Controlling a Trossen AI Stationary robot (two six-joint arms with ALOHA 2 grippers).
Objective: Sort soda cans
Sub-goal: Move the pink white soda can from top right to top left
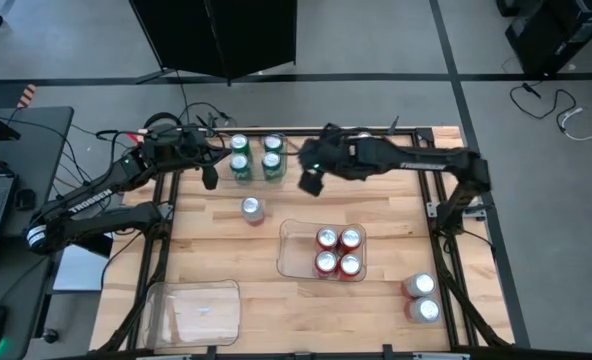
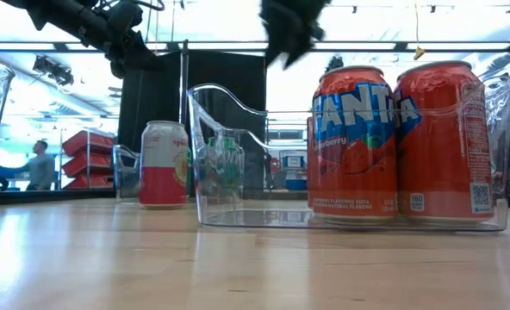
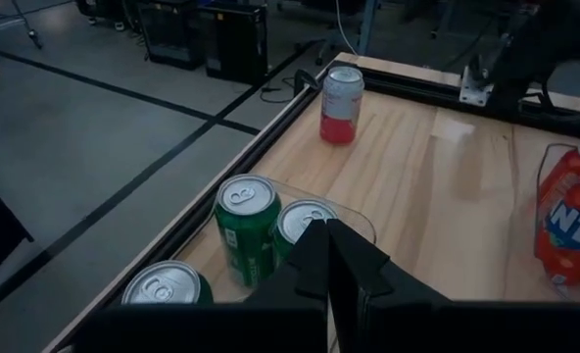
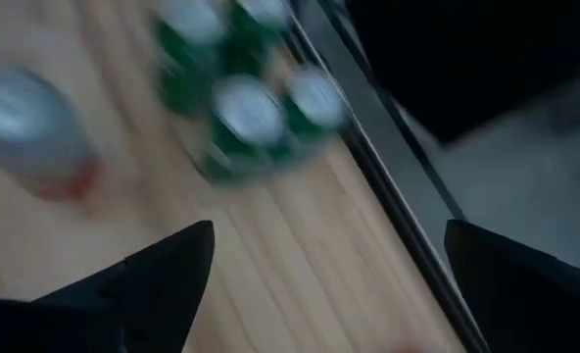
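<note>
Hovering – right claw spread beside green cans | left claw pressed together | red cans in tray

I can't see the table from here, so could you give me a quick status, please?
Left gripper shut, right gripper open, both empty. Green cans grouped, red cans in tray. Nothing blocking.

Even, bright light falls on the table from above. In the low view, bright ceiling lights wash out the top. The right wrist view is heavily motion-blurred, smearing the green cans.
</note>
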